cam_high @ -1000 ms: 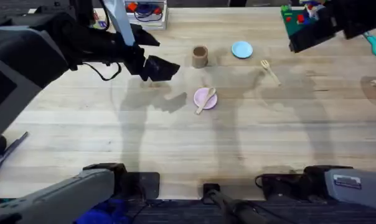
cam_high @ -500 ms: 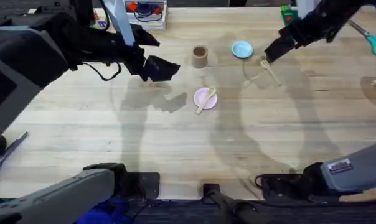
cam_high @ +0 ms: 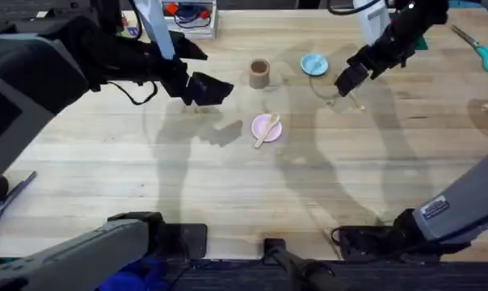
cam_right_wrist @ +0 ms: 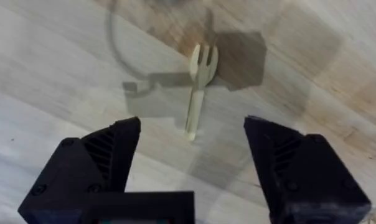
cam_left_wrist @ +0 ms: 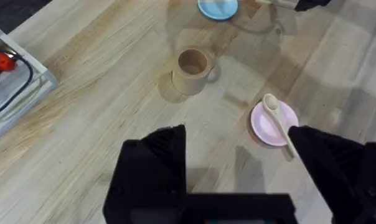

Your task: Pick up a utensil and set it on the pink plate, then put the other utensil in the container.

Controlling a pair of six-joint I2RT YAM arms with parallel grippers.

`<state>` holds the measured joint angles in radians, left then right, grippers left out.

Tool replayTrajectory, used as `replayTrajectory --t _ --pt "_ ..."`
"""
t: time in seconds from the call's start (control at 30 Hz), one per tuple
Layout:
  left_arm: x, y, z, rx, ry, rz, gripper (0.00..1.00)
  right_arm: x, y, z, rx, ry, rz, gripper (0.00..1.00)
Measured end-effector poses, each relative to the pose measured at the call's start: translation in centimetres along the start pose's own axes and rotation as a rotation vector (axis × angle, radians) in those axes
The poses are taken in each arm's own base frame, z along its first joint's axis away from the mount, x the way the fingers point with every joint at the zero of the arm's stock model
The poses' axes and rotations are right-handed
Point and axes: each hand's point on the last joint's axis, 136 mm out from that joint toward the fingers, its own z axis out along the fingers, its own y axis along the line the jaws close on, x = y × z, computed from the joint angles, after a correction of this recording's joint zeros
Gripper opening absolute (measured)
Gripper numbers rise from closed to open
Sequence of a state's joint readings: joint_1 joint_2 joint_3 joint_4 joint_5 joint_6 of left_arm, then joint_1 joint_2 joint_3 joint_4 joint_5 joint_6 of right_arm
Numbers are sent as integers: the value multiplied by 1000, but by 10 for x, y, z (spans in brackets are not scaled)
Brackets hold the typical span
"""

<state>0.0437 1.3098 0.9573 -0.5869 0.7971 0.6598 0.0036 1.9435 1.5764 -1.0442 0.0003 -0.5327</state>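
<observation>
Your right gripper hangs above the table with its two black fingers spread wide apart, nothing between them. One fork lies flat on the bare wood just ahead of those fingertips, lined up with the gap between them, tines pointing away from the gripper (its shadow falls right across the fork's head). From overhead, the right gripper covers most of the fork; a bit of handle shows just beside it.

One blue plate sits near that gripper, on the side toward the cup, a small gap of wood between plate and fingers.

Your left gripper is well apart from all this, held above the table with its two fingers also open and empty. Ahead of it stands one brown cup, upright, mouth open; whether anything is inside, you cannot tell from here. Off to one side of its fingertips sits one pink plate, and one spoon rests on it, bowl on the plate, handle running out over the rim toward the gripper.

Count so far: two utensils, two plates, one cup. One white tray with red and blue items sits beyond your left gripper.
</observation>
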Motion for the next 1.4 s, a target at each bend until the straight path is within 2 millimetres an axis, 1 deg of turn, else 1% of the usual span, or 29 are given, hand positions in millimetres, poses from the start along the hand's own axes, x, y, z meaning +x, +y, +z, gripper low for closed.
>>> replayTrajectory --t 0.27,0.5,0.53,0.67,1.3,1.33,1.4 --pt "0 0 0 0 0 0 993 -7 -8 19 14 6 -1 996" --pt "0 0 0 0 0 0 993 -8 -9 44 -4 38 -3 996" --pt "0 0 0 0 0 0 993 -7 -10 45 -1 44 -3 996" --pt "0 0 0 0 0 0 993 -10 -12 45 2 41 -3 995" --pt "0 0 0 0 0 0 993 -10 -11 46 -5 45 -2 995" --pt "0 0 0 1 0 -1 993 -10 -11 46 -5 45 -3 989" --pt "0 0 0 1 0 0 993 -10 -12 46 -3 44 -5 918"
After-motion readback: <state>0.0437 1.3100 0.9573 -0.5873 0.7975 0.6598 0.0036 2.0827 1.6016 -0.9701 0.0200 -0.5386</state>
